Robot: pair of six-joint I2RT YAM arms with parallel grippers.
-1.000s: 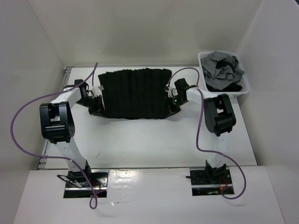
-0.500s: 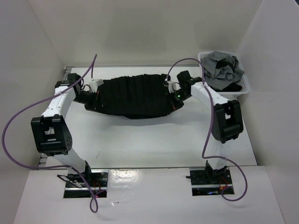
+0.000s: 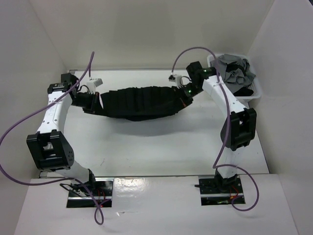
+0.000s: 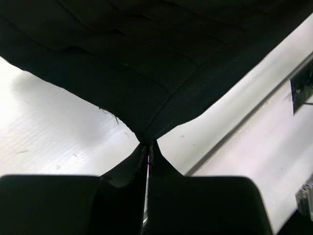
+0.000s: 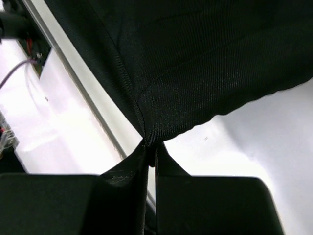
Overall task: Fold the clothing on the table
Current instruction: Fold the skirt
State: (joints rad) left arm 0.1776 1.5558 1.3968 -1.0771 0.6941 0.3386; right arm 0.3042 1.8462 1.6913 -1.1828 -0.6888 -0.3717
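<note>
- Currently, the large black ribbed fabric garment (image 3: 139,100) hangs stretched above the white surface (image 3: 146,147); no fold is finished.
- Left fingers (image 4: 161,169) and right fingers (image 5: 166,169) are clenched on opposite edges.

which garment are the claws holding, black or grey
The black clothing, stretched between the left claw and right claw, each shut on a corner. The grey garment lies bunched in the white basket, untouched.
</note>
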